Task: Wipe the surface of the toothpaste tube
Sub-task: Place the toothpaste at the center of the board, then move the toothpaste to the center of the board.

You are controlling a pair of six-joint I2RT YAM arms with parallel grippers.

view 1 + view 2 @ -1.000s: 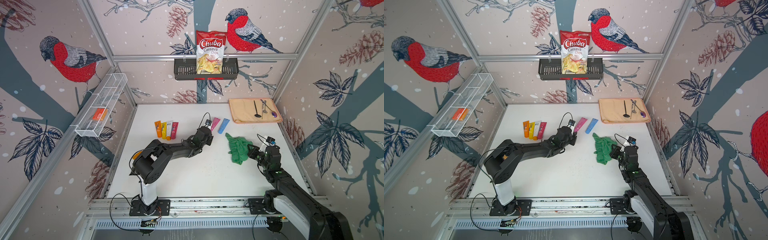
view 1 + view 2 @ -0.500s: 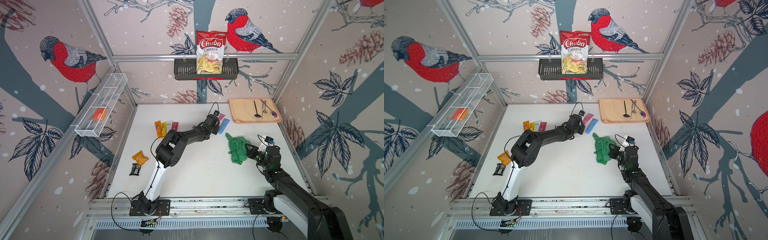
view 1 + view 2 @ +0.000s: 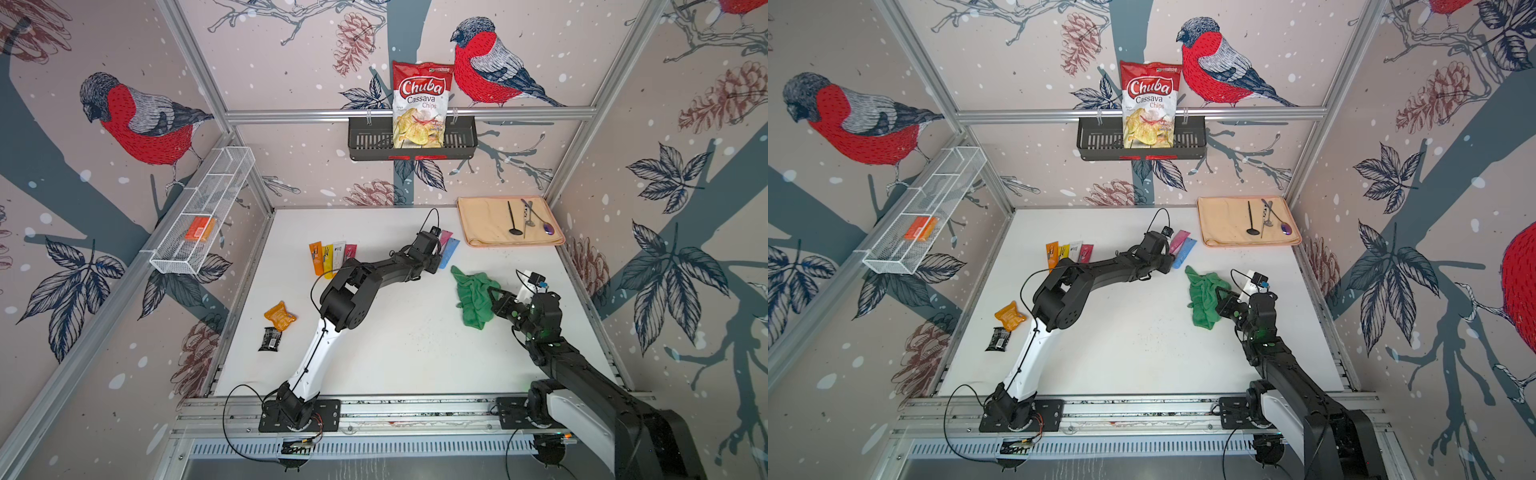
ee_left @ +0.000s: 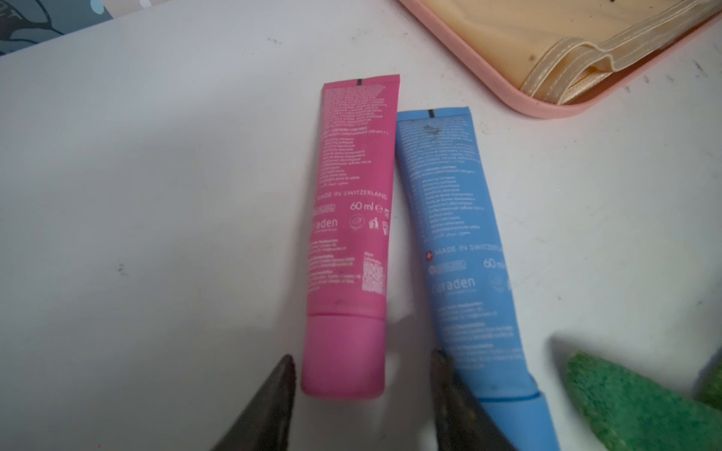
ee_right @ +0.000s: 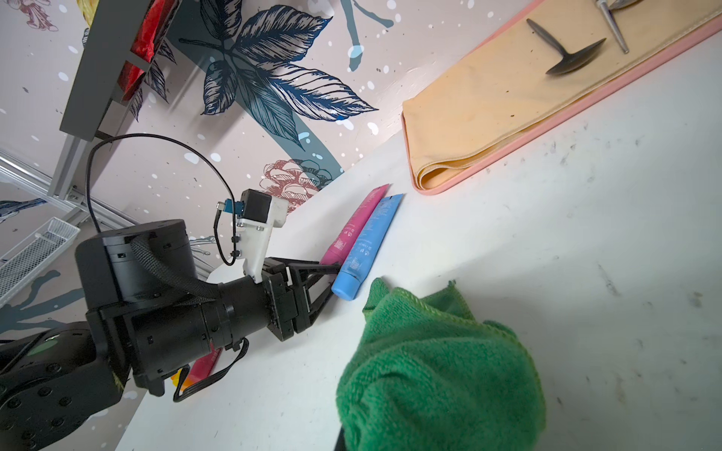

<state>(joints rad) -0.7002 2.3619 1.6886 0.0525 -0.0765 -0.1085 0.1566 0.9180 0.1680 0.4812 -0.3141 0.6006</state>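
The left gripper point(image 4: 362, 357) stands with its jaws apart and empty, one finger on either side of the cap of the pink tube point(image 4: 351, 218). That tube lies flat toward the back of the white table point(image 4: 156, 195), just beside a blue tube point(image 4: 457, 242) and touching it near the crimped ends. The right gripper point(image 3: 496, 299) is clamped on a bunched green cloth point(image 5: 437, 371), near the tubes' caps but not on them.

The likely trouble is crowding. One finger overlaps the blue tube's shoulder in the left wrist view, so closing could catch both tubes or shove the blue one aside. The pink cap is a smooth, round cylinder and may squirt out of a pinch taken too near its end. A hard grip on the soft, flattened body could squeeze it.

Both tubes look matte and slick, with fine white print, and the blue one carries a dark smudge near its crimp. The cloth is thick, nubby terry, and its loose folds could snag on a finger.
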